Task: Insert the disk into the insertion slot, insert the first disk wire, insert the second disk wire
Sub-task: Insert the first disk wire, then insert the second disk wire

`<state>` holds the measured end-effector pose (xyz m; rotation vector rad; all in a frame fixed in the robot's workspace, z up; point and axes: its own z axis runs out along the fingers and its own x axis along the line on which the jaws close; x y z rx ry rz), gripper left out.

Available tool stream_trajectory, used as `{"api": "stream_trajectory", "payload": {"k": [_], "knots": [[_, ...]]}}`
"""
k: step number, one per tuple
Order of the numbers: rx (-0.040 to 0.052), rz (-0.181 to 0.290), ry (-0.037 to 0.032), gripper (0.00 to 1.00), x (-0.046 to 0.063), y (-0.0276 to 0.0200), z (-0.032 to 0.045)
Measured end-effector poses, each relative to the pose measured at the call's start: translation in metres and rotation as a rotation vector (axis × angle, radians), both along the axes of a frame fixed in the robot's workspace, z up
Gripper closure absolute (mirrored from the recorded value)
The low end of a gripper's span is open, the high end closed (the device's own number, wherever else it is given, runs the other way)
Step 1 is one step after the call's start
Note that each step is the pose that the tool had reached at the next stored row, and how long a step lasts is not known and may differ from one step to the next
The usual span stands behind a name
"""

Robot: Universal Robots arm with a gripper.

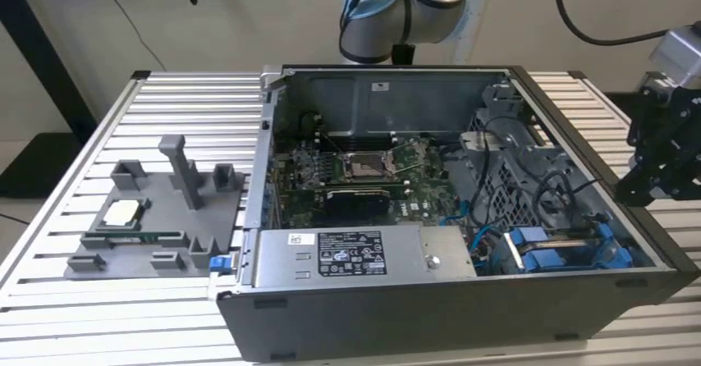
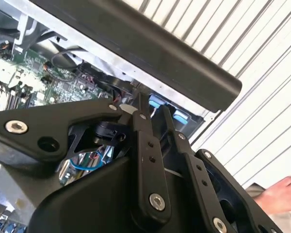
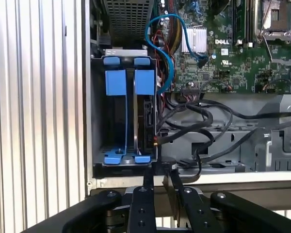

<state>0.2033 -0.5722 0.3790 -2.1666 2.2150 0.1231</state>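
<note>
Disk [image 3: 146,121] looks seated in slot [image 3: 123,51], at the case [image 1: 438,325] near corner on the exterior view's right. Wire step in hand, I reckon. Tool [image 3: 160,172] hangs just beside slot; jaws partly apart, not clamped. Plugging calls for fine alignment amid cables [image 3: 199,126].

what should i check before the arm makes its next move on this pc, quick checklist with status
1. disk seated in the slot: it stands inside, its blue carrier level with the one beside it. ok
2. wires plugged into the disk: black cables crowd its edge and their ends are hidden. cannot tell
3. gripper clear of the case: it hangs just outside the case wall. ok
4. person's hand away from the arm: it is well away from the gripper. ok
5. blue cable off the slot's mouth: it loops beside it, not across. ok
</note>
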Motion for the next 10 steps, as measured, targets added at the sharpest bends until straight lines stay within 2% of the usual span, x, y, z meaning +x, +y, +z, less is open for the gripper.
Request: {"api": "stream_trajectory", "payload": {"k": [3, 7, 10], "knots": [[-0.0001, -0.001, 0.0, 0.73, 0.0012, 0.0022, -0.0013], [0.0, -0.002, 0.0, 0.73, 0.0015, 0.0075, -0.0015], [0.0, -0.002, 0.0, 0.73, 0.0019, 0.0084, -0.0013]]}}
